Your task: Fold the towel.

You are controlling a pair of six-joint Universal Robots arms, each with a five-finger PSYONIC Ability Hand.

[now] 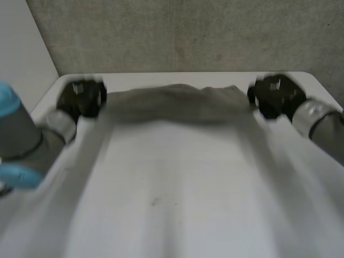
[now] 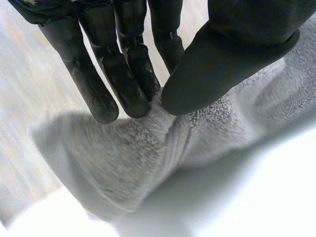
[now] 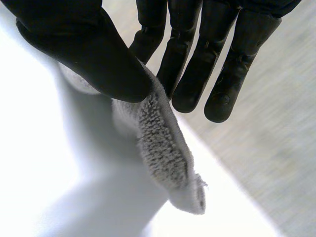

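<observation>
Grey towel point(image 1: 177, 102) over white table point(image 1: 177, 188), left hand point(image 2: 217, 59) and right hand point(image 3: 89, 54) each pinching an end

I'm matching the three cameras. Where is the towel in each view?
Head view: towel stretched between left hand and right hand.
Left wrist view: towel pinched between left hand's thumb and fingers.
Right wrist view: towel edge pinched between right hand's thumb and fingers.
Shared landmark: the pinching hands.
</observation>
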